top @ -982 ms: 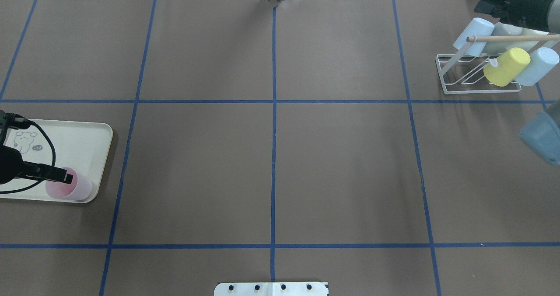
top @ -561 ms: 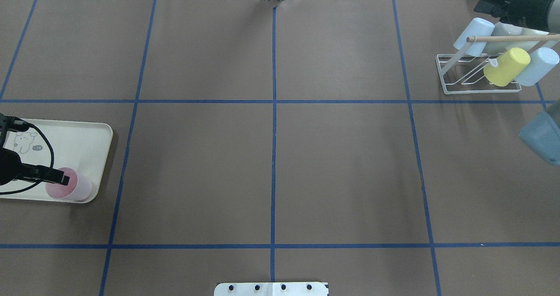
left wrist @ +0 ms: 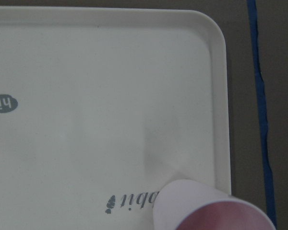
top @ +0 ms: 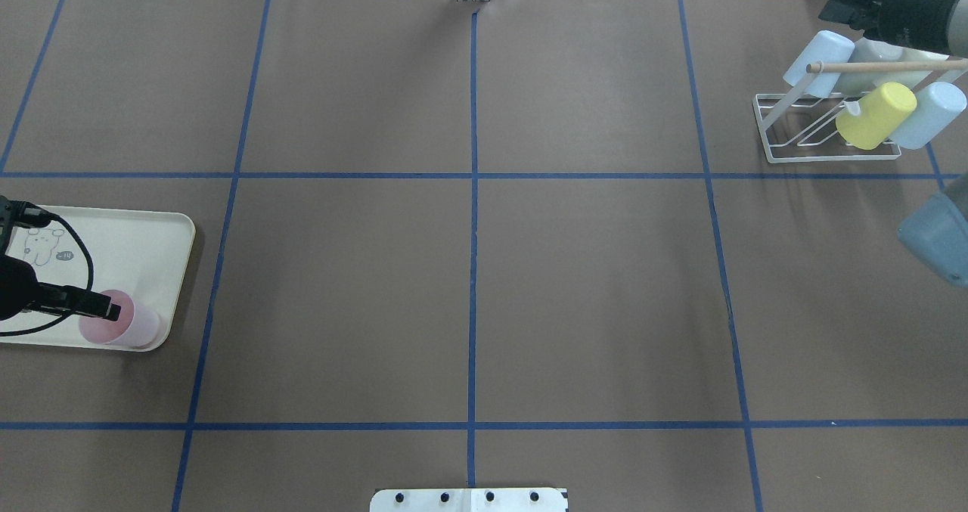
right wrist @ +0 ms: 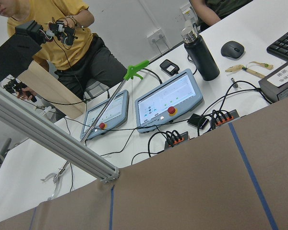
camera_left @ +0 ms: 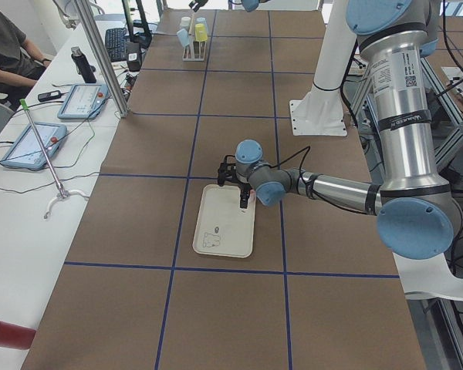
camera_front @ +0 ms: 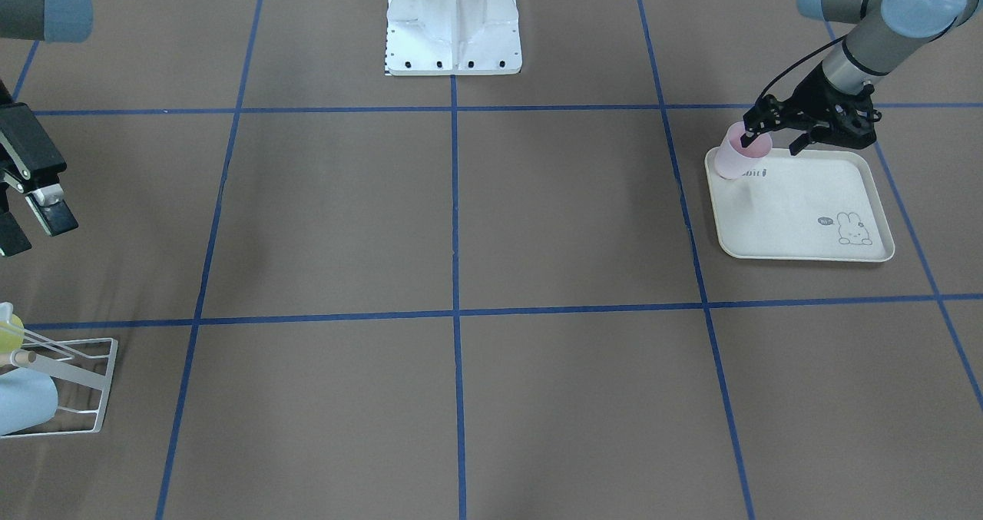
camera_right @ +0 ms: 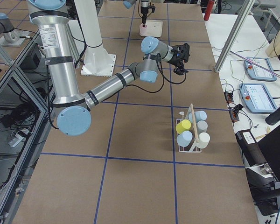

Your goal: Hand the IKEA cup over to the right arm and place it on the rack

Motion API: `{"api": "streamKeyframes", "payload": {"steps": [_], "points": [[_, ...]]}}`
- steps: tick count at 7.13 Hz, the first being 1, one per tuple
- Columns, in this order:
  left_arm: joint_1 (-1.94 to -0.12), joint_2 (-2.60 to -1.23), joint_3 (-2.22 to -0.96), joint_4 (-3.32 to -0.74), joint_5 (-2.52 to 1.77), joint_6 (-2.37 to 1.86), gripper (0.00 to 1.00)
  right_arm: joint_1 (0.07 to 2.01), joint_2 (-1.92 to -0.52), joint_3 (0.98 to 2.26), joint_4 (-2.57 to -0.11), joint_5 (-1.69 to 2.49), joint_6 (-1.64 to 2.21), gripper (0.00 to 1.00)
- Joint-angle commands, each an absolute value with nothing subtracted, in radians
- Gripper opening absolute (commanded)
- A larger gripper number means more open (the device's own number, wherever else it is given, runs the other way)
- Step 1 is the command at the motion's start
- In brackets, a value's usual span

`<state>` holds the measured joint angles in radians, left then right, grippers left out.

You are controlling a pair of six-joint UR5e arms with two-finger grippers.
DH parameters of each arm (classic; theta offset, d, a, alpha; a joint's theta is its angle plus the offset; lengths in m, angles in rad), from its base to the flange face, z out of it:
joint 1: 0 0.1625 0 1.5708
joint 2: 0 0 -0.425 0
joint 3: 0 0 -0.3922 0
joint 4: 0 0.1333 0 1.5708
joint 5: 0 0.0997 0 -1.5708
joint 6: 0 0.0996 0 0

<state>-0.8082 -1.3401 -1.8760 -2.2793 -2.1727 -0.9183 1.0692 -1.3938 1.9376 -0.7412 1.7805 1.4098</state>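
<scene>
As the left gripper (camera_front: 772, 137) gapes, holding nothing, one finger dips inside the cup (camera_front: 729, 163).

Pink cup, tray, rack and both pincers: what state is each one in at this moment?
Pink cup: upright, in a corner of the tray.
Tray: flat on the table.
Rack: standing, cups hung on several prongs.
Left pincer: open, down at the pink cup's rim.
Right pincer: open, empty, above the table.
</scene>
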Motion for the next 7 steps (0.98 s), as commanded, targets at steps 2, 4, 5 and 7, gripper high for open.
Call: {"api": "streamKeyframes", "payload": {"steps": [2,4,5,7], "points": [[-0.81,-1.335,-1.885,-2.276,-2.172,-0.919,0.34,1.069,-1.394,1.937,-0.742,1.779,1.41,1.0],[-0.81,-1.333,-1.885,-2.276,-2.169,-0.919,0.0,1.069,-1.396,1.937,-0.741,1.779,1.41,1.0],[-0.814,-1.294,-1.935,-2.273,-2.164,-0.917,0.0,1.069,-1.396,1.937,-0.742,1.781,1.41,1.0],[-0.932,-1.183,-2.103,-2.171,-2.177,-0.914,0.0,1.069,-1.396,1.94,-0.742,1.779,1.411,1.0]]}}
